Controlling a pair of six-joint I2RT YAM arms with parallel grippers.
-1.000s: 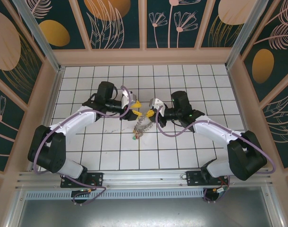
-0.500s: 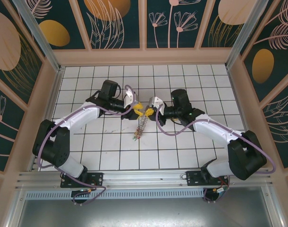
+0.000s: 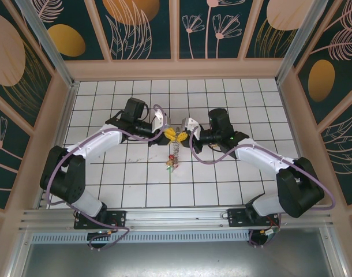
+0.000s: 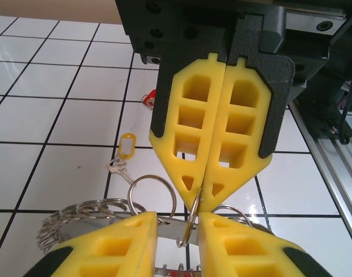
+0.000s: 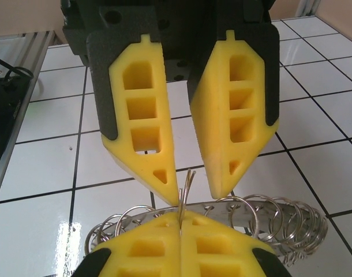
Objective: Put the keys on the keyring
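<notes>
Over the middle of the white tiled counter (image 3: 233,173), my two end effectors meet tip to tip. My right end effector (image 4: 200,193) is clenched, its yellow fingers pressed flat together. It is grasping the keyring (image 5: 280,222) by one thin wire loop (image 5: 189,182) that stands upright out of the seam between the pads.

My left end effector (image 5: 196,199) is released. Its two yellow fingers stand apart in a narrow V, one on either side of that same loop. The wire sits close against one finger and clear of the other, so nothing is pinched on that side.

The keyring is a flat metal band crowded with many round wire loops, bunched like a coil. It runs crosswise just beneath both sets of fingertips. From above, it trails from the fingertips toward the near edge of the counter. There the keys (image 3: 172,163) show as small red and green specks at its near end.

My left wrist camera shows a yellow-tagged key (image 4: 126,145) lying flat on a tile, just beside the outer loops. Whether it is joined to them I cannot tell from this angle.
</notes>
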